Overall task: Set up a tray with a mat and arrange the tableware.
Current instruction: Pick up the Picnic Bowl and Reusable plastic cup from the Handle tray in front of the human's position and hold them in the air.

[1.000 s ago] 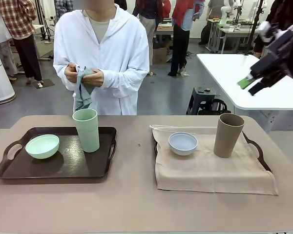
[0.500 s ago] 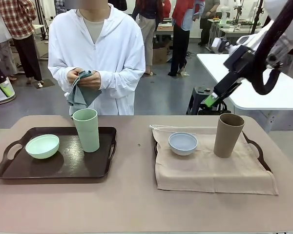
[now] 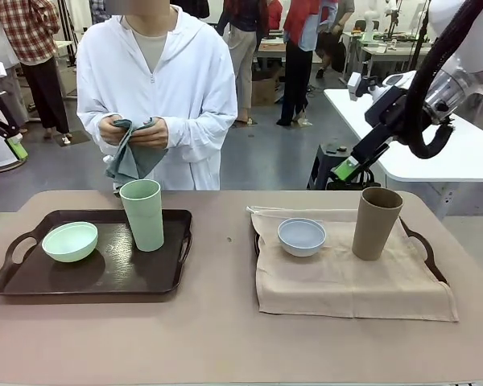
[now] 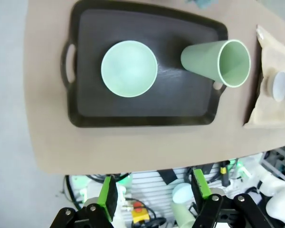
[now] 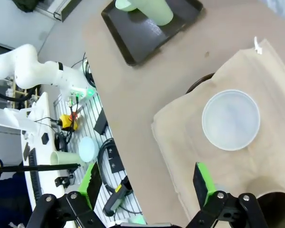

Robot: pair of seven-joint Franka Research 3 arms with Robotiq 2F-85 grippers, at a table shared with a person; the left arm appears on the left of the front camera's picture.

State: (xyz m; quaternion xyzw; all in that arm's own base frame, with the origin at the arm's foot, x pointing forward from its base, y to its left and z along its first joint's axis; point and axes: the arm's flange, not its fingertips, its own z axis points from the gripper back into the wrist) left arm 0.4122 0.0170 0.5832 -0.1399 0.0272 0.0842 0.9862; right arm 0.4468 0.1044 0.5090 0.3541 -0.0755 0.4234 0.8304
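Beyond the tan table (image 3: 217, 346), 1 black stool (image 3: 324, 165), perhaps plastic, beside a white table (image 3: 471, 161).

Pretty clearly a robotics lab, the big open hall kind. Grey floor (image 3: 266, 161), a white worktable (image 3: 475, 161) further back, a stool (image 3: 336, 161), and people (image 3: 302, 48) standing around in street clothes. A white robot arm (image 3: 467, 40) hangs over the table (image 3: 225, 338). Below the table's edge there's a rack (image 4: 149, 183) with cables (image 5: 107, 152) and green-lit electronics (image 5: 80, 90).
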